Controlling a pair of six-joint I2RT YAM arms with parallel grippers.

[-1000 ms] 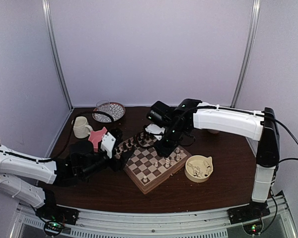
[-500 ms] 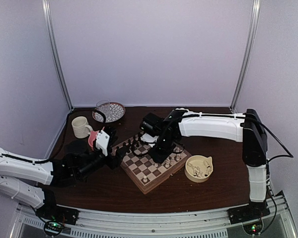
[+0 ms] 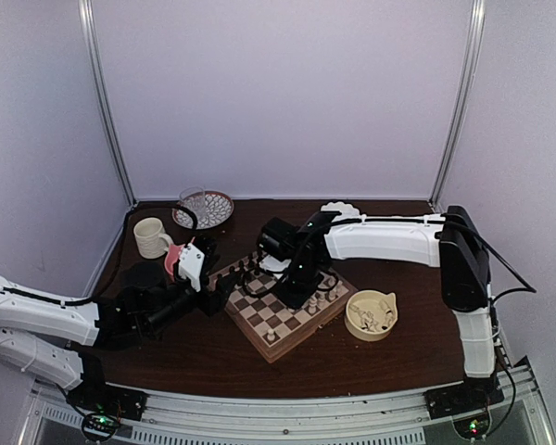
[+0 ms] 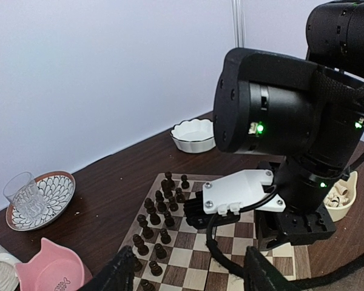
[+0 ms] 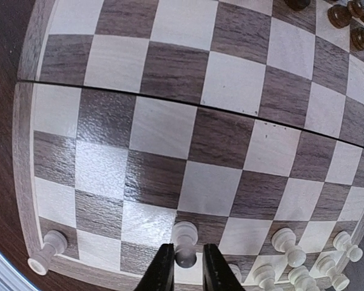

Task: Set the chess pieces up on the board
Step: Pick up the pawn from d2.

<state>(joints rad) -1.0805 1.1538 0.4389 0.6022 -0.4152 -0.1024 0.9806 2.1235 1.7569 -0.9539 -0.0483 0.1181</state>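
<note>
Hovering low over the board, the right gripper had its jaws pulled in narrow around one cream pawn on the second row in from the board's rim. A sliver of dark square showed beside the pawn on one side, so whether it was truly clamped, I couldn't tell. That straight-down approach looked sensible: other chess pieces stood close, and slim fingers slot between them.

The left gripper hung at the board's left side, jaws spread wide, holding nothing, and apparently out of its partner's way. The board sat mid-surface, turned corner-on to the near edge. Just beside it, toward the right edge, a beige bowl held more cream pieces, handy for the right arm. Dark pieces crowded the board's far side.

Only the right wrist view showed the pawn between the fingers; from above, the arm hid it. The left wrist view gave the clearest look at the white scalloped bowl and the patterned plate carrying a glass toward the far edge.
</note>
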